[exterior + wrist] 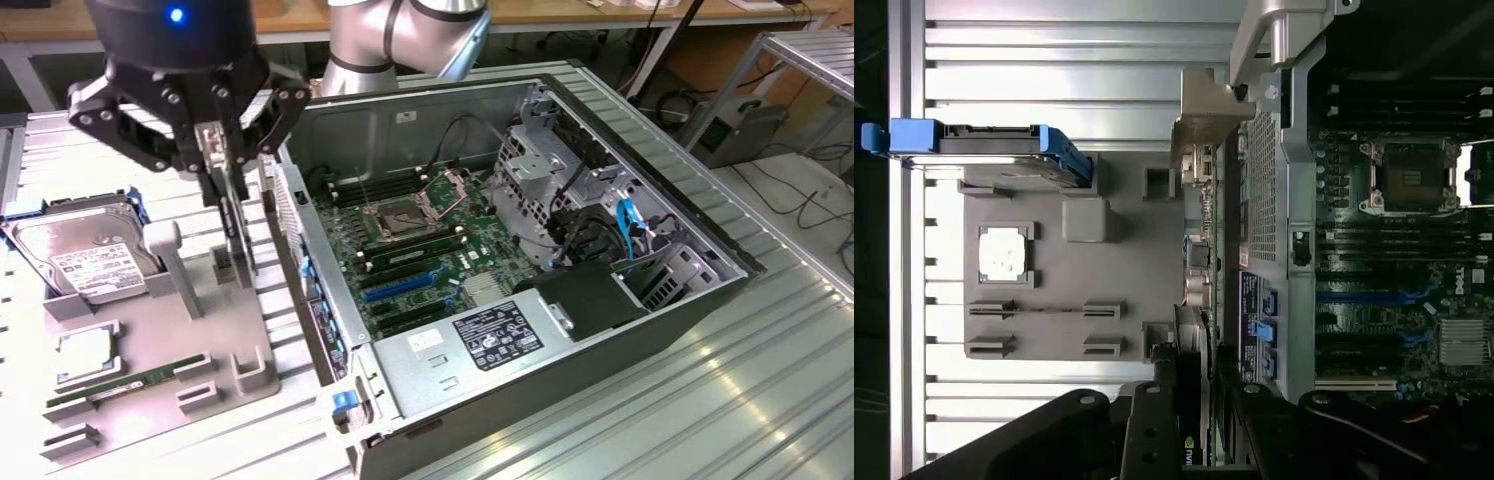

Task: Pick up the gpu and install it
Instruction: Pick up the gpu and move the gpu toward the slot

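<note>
Grey tray (158,335); gpu (235,238) edge-on (face hidden) tight in the end effector (224,190)

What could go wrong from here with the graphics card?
1. The gpu hangs edge-on from the gripper, out of the gray holder posts; a tilted lowering could snag it in the case.
2. Those posts sit right beside the computer case wall, so the card might strike it when carried over.
</note>
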